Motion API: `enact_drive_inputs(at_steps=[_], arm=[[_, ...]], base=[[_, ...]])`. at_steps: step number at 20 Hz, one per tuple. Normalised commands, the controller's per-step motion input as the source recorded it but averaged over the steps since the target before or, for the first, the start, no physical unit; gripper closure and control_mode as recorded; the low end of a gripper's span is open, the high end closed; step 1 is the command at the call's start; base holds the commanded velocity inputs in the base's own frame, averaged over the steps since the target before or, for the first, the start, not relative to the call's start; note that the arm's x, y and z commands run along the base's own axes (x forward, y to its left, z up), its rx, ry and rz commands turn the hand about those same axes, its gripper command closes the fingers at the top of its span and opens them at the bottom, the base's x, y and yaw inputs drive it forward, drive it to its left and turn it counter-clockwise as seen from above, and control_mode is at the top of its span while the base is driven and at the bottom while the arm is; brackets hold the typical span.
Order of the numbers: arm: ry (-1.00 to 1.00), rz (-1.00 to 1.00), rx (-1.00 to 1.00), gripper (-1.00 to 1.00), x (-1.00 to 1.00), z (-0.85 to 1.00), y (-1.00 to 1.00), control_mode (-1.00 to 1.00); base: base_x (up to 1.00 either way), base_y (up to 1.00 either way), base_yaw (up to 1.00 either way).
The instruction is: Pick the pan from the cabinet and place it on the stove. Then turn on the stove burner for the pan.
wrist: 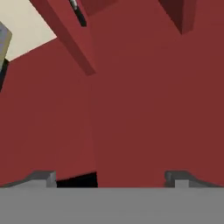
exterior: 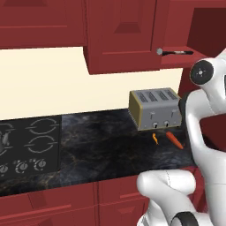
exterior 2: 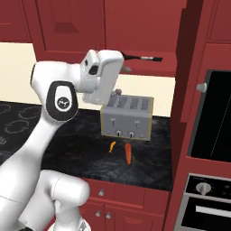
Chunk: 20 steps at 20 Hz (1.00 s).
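The pan's thin dark handle [exterior: 178, 52] [exterior 2: 142, 57] sticks out sideways from the shelf of the dark red wall cabinet [exterior: 119, 39] [exterior 2: 140, 27]; the pan's round body is hidden. In the hand view the handle [wrist: 78, 13] is a small dark bar at the top, far from the fingers. My gripper [wrist: 110, 179] is open and holds nothing, facing red cabinet panels [wrist: 144, 109]. In the right base view the white hand [exterior 2: 104, 74] hangs just below and left of the handle, above the toaster. The black stove [exterior: 31, 141] [exterior 2: 16, 124] lies far left on the counter.
A grey four-slot toaster [exterior: 154, 108] [exterior 2: 127, 117] stands on the dark marbled counter [exterior: 101, 145] under the cabinet. In front of it lie a carrot [exterior: 174, 139] [exterior 2: 127, 153] and a small orange piece [exterior: 155, 138] [exterior 2: 112, 146]. A built-in oven [exterior 2: 212, 117] fills the right wall.
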Motion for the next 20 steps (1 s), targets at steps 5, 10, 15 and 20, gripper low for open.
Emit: enact_drive_inputs(at_steps=[5, 10, 15, 20], arm=[[-0.41, 0.19, 0.12, -1.00, -0.06, -0.05, 0.85, -1.00], [-0.34, 0.21, 0.16, -1.00, 0.00, 0.00, 0.85, -1.00], [-0.19, 0.17, 0.20, -1.00, 0.08, 0.00, 0.78, -1.00], [-0.03, 0.22, 0.25, -1.00, 0.30, 0.09, 0.19, -1.00]], base=[[0.00, 0.00, 0.00], [0.00, 0.00, 0.00], [0.00, 0.00, 0.00], [0.00, 0.00, 0.00]])
